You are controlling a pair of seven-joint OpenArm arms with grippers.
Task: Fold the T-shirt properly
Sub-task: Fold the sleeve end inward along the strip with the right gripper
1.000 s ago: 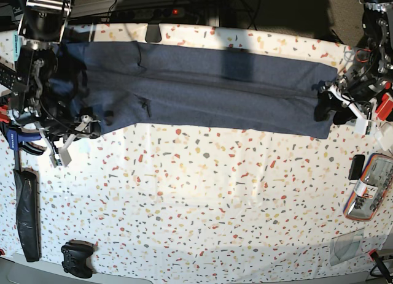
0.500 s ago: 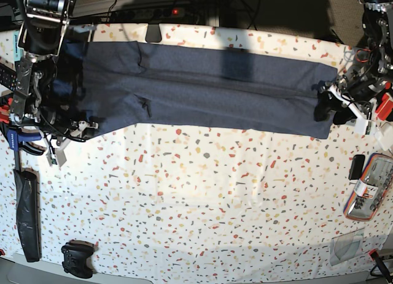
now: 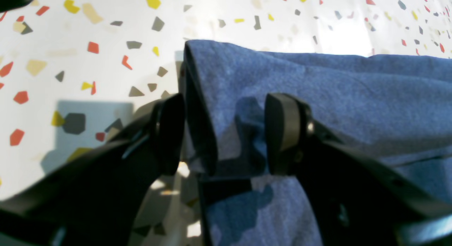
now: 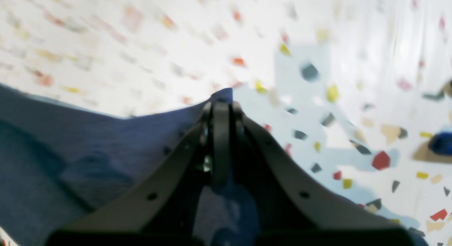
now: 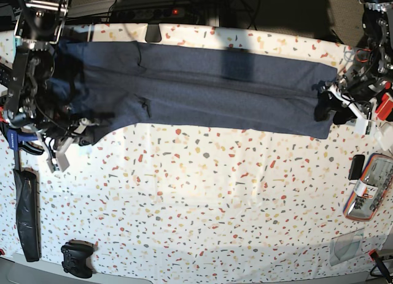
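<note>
Fabric is now being pinched on my right side: the right pincer (image 4: 221,108) is sitting fully closed on a corner of the T-shirt (image 5: 209,91), with a small tip of navy cloth poking out beyond its tips in the right wrist view. A second ago I was seeing that pincer spread wide at the near corner of the garment; half a second ago it was partway closed, and now it is clamped. In the base view that corner (image 5: 92,126) is looking drawn in toward the arm, and the hem there is sitting a little further forward than it was.

I am seeing the T-shirt lying as a long, narrow folded band across the far half of the speckled table (image 5: 202,198), running from one arm to the other, plain side up.

On the other end, the left pincer (image 3: 219,133) is staying half open, just as it was a second ago. Its two fingers (image 3: 282,129) are straddling a raised fold of the shirt's edge, one finger over the cloth and the other over bare table, neither pressing the fabric. In the base view this end (image 5: 324,106) is looking unchanged.
</note>
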